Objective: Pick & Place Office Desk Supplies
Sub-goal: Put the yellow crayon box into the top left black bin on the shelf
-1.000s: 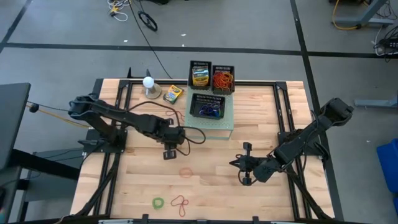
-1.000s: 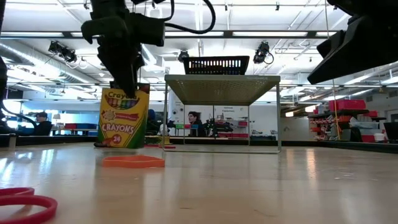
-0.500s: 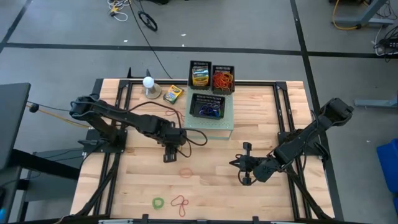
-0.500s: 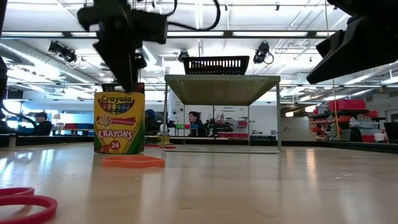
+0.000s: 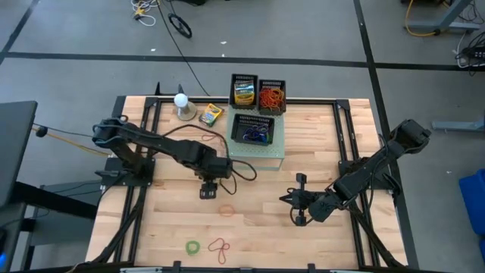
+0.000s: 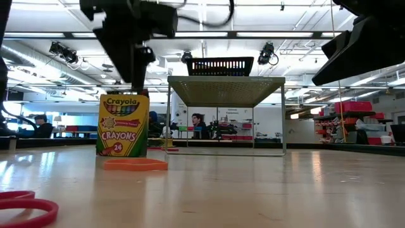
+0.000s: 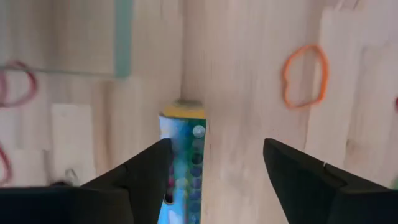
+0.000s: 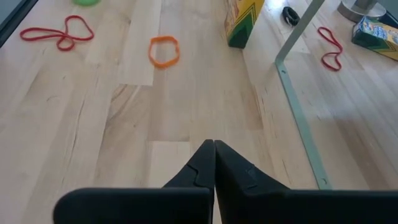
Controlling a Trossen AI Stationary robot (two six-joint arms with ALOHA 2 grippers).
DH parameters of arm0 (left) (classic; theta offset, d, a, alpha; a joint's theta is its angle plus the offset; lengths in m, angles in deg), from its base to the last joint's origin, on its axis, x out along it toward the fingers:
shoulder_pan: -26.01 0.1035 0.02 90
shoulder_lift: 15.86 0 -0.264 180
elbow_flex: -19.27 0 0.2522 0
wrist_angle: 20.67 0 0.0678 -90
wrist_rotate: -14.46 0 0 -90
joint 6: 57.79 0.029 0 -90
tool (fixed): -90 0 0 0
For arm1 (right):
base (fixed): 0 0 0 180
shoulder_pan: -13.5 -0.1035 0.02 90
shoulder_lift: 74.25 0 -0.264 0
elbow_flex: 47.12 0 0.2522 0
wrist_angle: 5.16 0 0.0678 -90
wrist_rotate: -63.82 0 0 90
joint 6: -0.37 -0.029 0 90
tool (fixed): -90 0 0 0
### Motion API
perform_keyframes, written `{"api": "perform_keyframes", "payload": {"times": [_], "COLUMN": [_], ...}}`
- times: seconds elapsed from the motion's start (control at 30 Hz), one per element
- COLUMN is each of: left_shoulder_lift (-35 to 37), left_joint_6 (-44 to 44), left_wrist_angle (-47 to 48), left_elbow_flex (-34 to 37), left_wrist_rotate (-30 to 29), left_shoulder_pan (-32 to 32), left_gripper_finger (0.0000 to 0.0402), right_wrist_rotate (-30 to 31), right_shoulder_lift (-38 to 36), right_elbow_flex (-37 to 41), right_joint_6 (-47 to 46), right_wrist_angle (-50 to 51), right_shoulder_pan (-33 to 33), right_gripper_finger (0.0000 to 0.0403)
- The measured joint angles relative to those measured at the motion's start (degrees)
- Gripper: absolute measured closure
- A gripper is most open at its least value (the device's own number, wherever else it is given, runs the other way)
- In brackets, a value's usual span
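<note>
Your left gripper (image 5: 207,182) hung with jaws wide just above the crayon box (image 6: 123,125), which stood upright on the table (image 5: 303,227) mid-surface, apparently just released. The right gripper (image 5: 296,199), jaws pressed together, waited toward the right edge.

A crayon box (image 6: 123,125) stands upright on the table (image 6: 253,190), the left gripper (image 6: 135,71) hanging just above it at twelve o'clock. An orange rubber band (image 6: 135,164) lies at its five o'clock.
</note>
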Motion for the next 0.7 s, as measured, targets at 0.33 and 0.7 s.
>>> {"api": "perform_keyframes", "payload": {"times": [0.33,0.7], "left_shoulder_lift": [-2.8,-3.2], "left_joint_6": [1.7,1.6], "left_wrist_angle": [0.9,2.9], "left_elbow_flex": [-0.3,-3.4], "left_wrist_rotate": [1.5,3.7], "left_shoulder_pan": [2.2,1.7], "left_gripper_finger": [0.0167,0.0169], "right_wrist_rotate": [0.0,0.0], "right_shoulder_lift": [0.0,0.0], "right_elbow_flex": [0.0,0.0], "right_joint_6": [-0.2,0.0], "right_wrist_angle": [0.0,0.0], "right_shoulder_pan": [0.0,0.0], "right_gripper_finger": [0.0398,0.0398]}}
